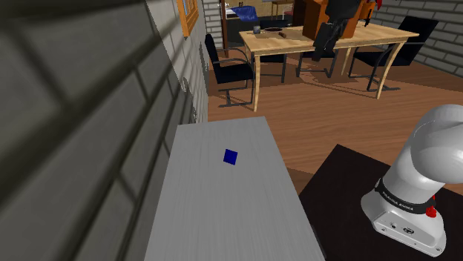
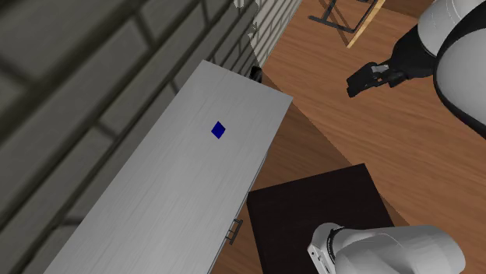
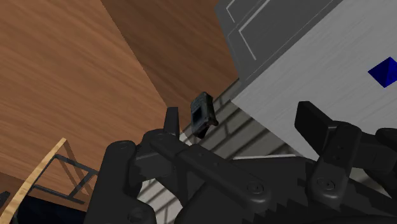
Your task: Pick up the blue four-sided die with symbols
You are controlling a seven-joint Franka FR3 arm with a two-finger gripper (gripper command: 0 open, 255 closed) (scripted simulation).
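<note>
A small dark blue die (image 1: pixel 231 156) lies on the grey cabinet top (image 1: pixel 222 222), a little toward its far end. In the second exterior view the die (image 2: pixel 219 130) rests near the middle of the top's width (image 2: pixel 148 210). My black gripper (image 1: pixel 321 52) hangs high over the wooden floor, well away from the die toward the shoulder view's right. The second exterior view also places the gripper (image 2: pixel 355 84) off the cabinet, above the floor. In the wrist view the fingers (image 3: pixel 310 119) stand apart around nothing, the gripper (image 3: pixel 242 118) is open, and the die (image 3: pixel 383 71) sits far off beyond one finger.
A grey brick wall (image 1: pixel 81 111) runs along the cabinet's far side. A small dark box (image 3: pixel 203 114) sticks out at the wall's base by the cabinet's end. A wooden table (image 1: pixel 326 41) with black chairs (image 1: pixel 226 67) stands behind. My black stand (image 2: pixel 319 210) adjoins the cabinet front.
</note>
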